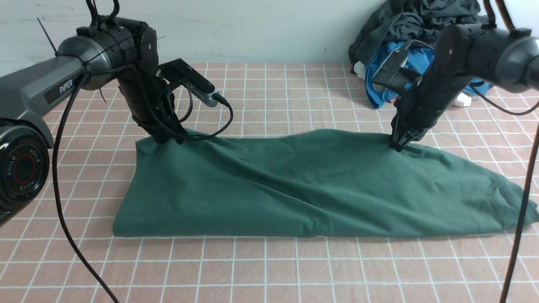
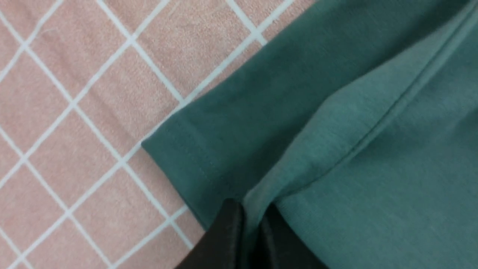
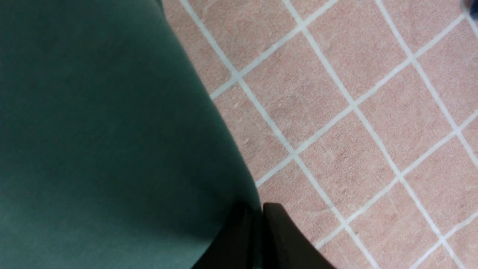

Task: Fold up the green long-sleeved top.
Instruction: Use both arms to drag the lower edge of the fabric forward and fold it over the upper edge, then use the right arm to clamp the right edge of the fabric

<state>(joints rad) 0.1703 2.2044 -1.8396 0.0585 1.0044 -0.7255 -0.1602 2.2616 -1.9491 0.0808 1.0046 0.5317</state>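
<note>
The green long-sleeved top point(image 1: 294, 185) lies folded lengthwise across the middle of the table, a long dark green band with no logo or label showing. My left gripper point(image 1: 170, 136) is shut on its far left edge; in the left wrist view point(image 2: 251, 213) a pinch of green cloth point(image 2: 336, 130) with a seam sits between the jaws near the hem corner. My right gripper point(image 1: 400, 145) is shut on the far edge toward the right; in the right wrist view point(image 3: 259, 213) the jaws close on the cloth's edge point(image 3: 112, 130).
A heap of dark grey-black clothing point(image 1: 417, 21) with a bright blue garment point(image 1: 387, 80) lies at the far right back. The table has a pink cloth with a white grid point(image 1: 269, 269). Cables hang from both arms.
</note>
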